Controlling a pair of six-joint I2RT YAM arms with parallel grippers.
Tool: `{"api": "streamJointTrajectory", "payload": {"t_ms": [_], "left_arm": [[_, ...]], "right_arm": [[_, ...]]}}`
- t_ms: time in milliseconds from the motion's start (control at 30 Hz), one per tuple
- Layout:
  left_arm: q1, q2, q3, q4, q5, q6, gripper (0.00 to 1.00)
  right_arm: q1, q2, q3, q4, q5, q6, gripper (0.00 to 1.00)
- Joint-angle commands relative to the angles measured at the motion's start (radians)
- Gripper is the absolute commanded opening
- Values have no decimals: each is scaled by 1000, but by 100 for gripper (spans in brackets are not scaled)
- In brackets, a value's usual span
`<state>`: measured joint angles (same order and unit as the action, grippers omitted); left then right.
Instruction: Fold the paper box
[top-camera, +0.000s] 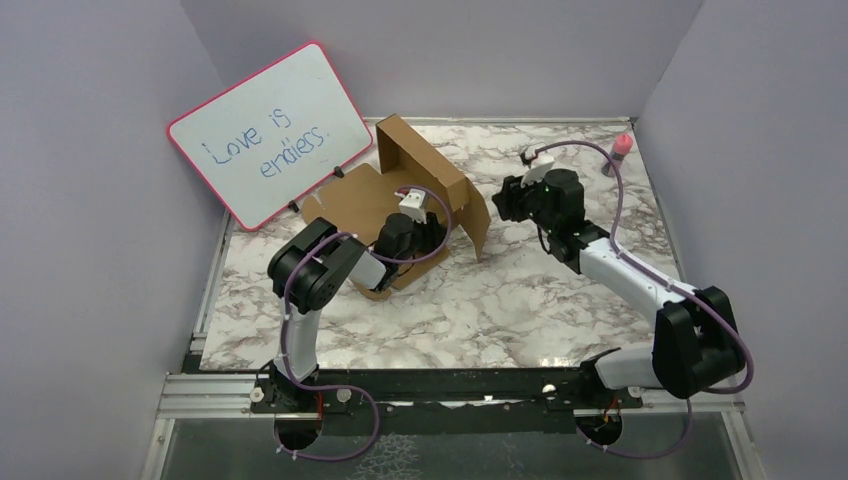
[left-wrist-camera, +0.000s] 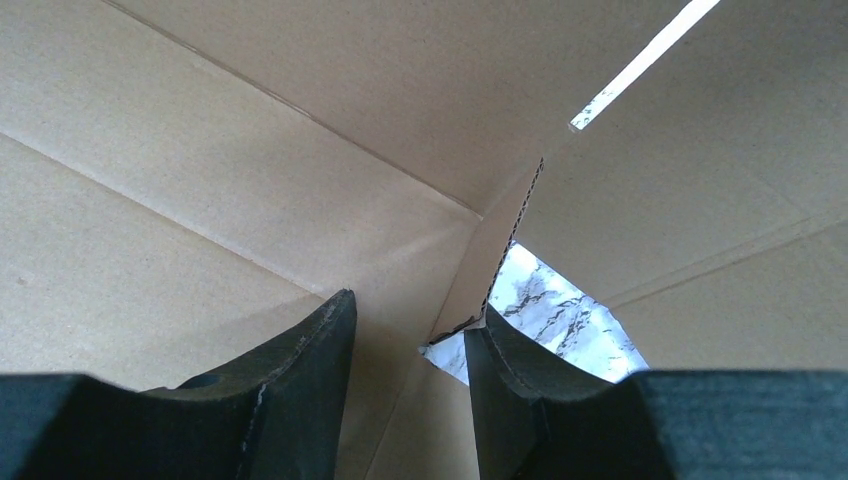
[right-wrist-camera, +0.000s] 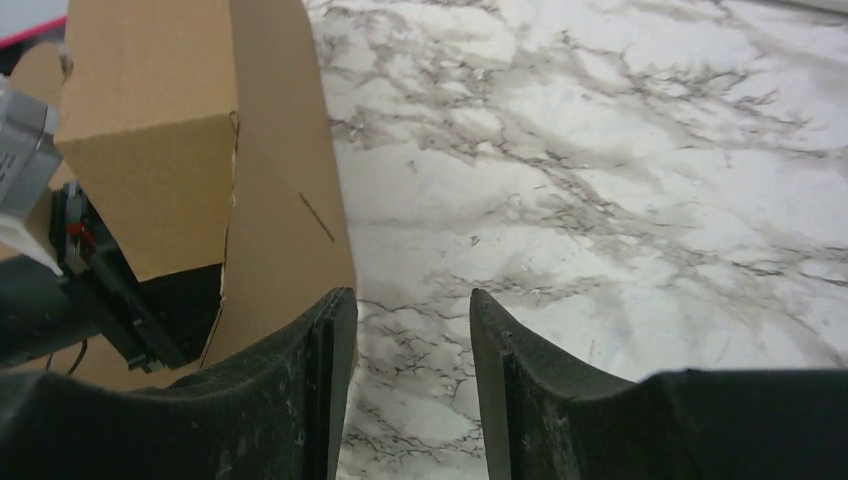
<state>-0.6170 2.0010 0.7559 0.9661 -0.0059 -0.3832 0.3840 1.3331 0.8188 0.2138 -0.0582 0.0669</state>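
The paper box (top-camera: 420, 165) is brown cardboard, half formed, standing left of the table's centre with its lid panel up and a side flap angled out to the right. My left gripper (top-camera: 432, 232) reaches inside it. In the left wrist view the left gripper (left-wrist-camera: 412, 308) is open, cardboard (left-wrist-camera: 250, 180) fills the frame, and a flap's corrugated edge (left-wrist-camera: 515, 235) ends at the right fingertip (left-wrist-camera: 490, 345). My right gripper (top-camera: 505, 200) hovers just right of the box. It is open (right-wrist-camera: 412, 295) over bare marble, with the box's flap (right-wrist-camera: 280, 200) beside its left finger.
A pink-framed whiteboard (top-camera: 270, 135) leans at the back left, right behind the box. A small pink-capped bottle (top-camera: 620, 148) stands at the back right corner. Purple walls close in three sides of the marble table (top-camera: 500, 300).
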Motion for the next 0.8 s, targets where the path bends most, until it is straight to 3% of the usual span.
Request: {"api": "streamJointTrajectory", "payload": {"t_ms": [0,167,367,767], "left_arm": [[23,39,0,-15,42,-17,46],[26,46,2,-16,54,-24,47],[30,54,8,-17,74,-29,47],[50,24,-9,-15,120,-64,52]], "right_arm": [[1,58,1,25,-178,-42,50],[1,115,-20,90,-360,-15,51],[2,191,-38,214,-460,18,54],[1,358,-66,534,-509,57,58]]}}
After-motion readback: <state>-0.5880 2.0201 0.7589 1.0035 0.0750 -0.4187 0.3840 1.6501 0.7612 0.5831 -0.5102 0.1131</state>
